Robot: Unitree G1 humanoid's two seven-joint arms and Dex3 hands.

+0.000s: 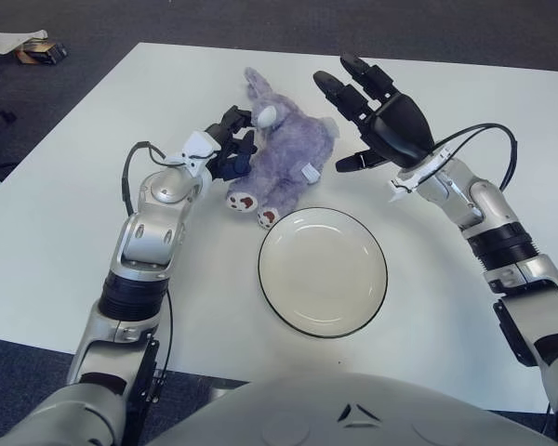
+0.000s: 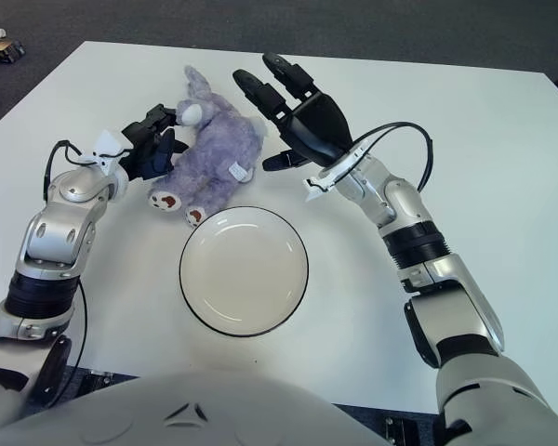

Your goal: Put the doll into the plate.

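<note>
A purple plush doll (image 1: pixel 286 149) with long ears lies on the white table (image 1: pixel 446 307), its feet towards the plate. The white plate (image 1: pixel 323 271) with a dark rim sits just in front of the doll and holds nothing. My left hand (image 1: pixel 232 147) is against the doll's left flank, its dark fingers loosely spread and touching the fur without closing round it. My right hand (image 1: pixel 342 113) hovers at the doll's right side, palm facing the doll, fingers spread wide; I cannot tell whether it touches the doll.
The table's far edge (image 1: pixel 353 54) lies just behind the doll, with dark carpet beyond. A small box and paper (image 1: pixel 33 46) lie on the floor at the far left. Loose cables (image 1: pixel 488 139) loop off both wrists.
</note>
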